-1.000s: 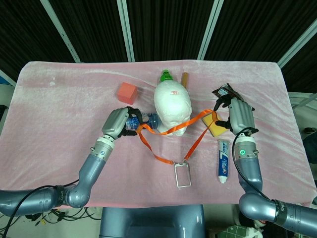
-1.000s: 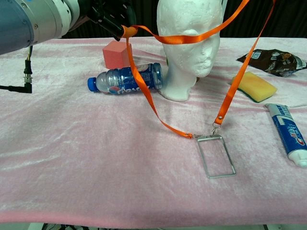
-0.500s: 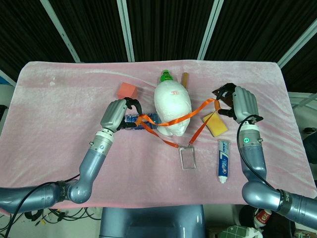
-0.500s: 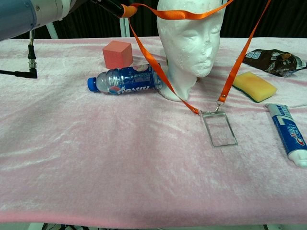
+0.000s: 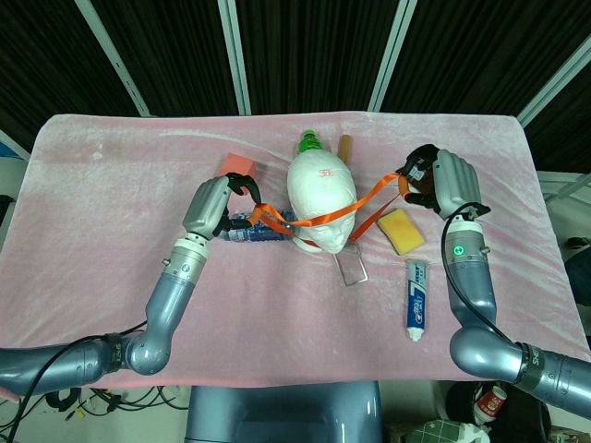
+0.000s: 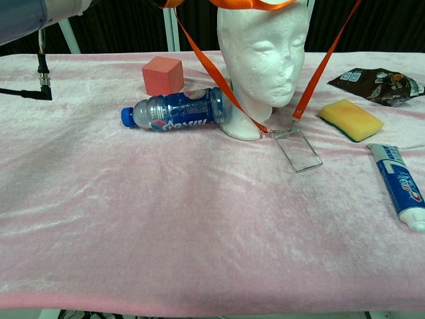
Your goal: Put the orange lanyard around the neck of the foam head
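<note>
You are working over a table draped in a pink velvety cloth (image 5: pixel 111 212) that runs from edge to edge, with dark slatted panels and pale struts behind its far edge.

Near the middle of the far edge, a green-capped bottle (image 5: pixel 309 142) and a brown stick-like object (image 5: pixel 344 146) sit just behind the foam head (image 5: pixel 321 201). A coral foam cube (image 6: pixel 163 74) stands left of the head, and a blue-labelled drink bottle (image 6: pixel 176 109) lies on its side with its base against the head's neck. Toward the right edge you have a dark snack wrapper (image 6: pixel 375 83), a yellow sponge (image 6: pixel 351 119) and a tube of toothpaste (image 6: pixel 400 189) lying nearer the front.

The foam head stands upright at the table's centre, face toward the front edge. The orange lanyard (image 5: pixel 319 218) is stretched across the top of the head, above the brow, not around the neck. Its two straps slant down on either side of the face and meet at a clear badge holder (image 6: pixel 299 149) lying on the cloth just in front of the neck's right side.

Your left hand (image 5: pixel 212 208) is raised left of the head, fingers curled tight on the strap. Your right hand (image 5: pixel 441 182) is up on the opposite side above the wrapper, fingers likewise closed on the other end.
</note>
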